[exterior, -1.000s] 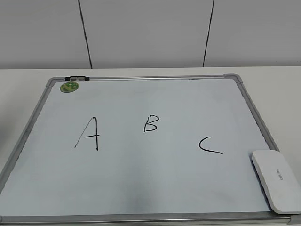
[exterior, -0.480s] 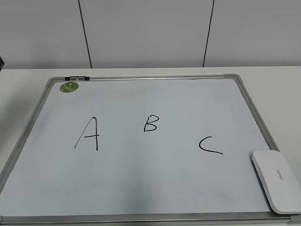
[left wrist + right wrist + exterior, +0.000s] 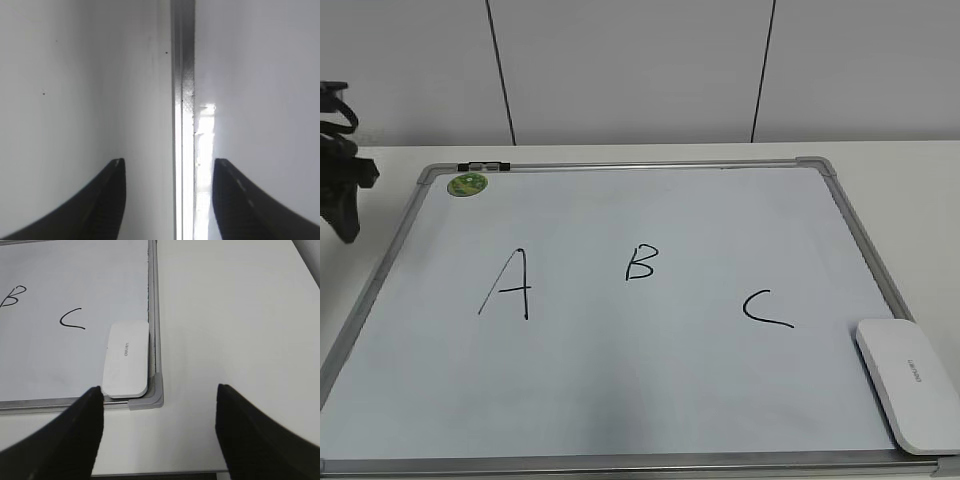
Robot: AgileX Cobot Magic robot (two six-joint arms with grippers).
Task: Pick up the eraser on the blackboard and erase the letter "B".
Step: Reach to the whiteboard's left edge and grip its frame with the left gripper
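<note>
The blackboard (image 3: 650, 400) is a white board with a silver frame lying flat on the table. A small black letter "B" (image 3: 641, 263) sits near its middle, between a taller "A" (image 3: 508, 285) and a "C" (image 3: 766, 308). The white eraser (image 3: 910, 383) lies at the board's near right corner. It also shows in the right wrist view (image 3: 126, 359), just ahead of my open, empty right gripper (image 3: 160, 395). The "B" (image 3: 13, 296) shows there too. My left gripper (image 3: 340, 190) hovers left of the board; its open jaws (image 3: 167, 167) straddle the board's frame (image 3: 183, 75).
A small round green magnet (image 3: 467, 184) and a black-and-silver clip (image 3: 483, 166) sit at the board's far left corner. A grey corner cap (image 3: 152, 397) is next to the eraser. Bare white table (image 3: 235, 330) lies right of the board. A grey panelled wall stands behind.
The left arm has come into the exterior view at the far left edge, beside the board. The board, letters and eraser have not moved.
</note>
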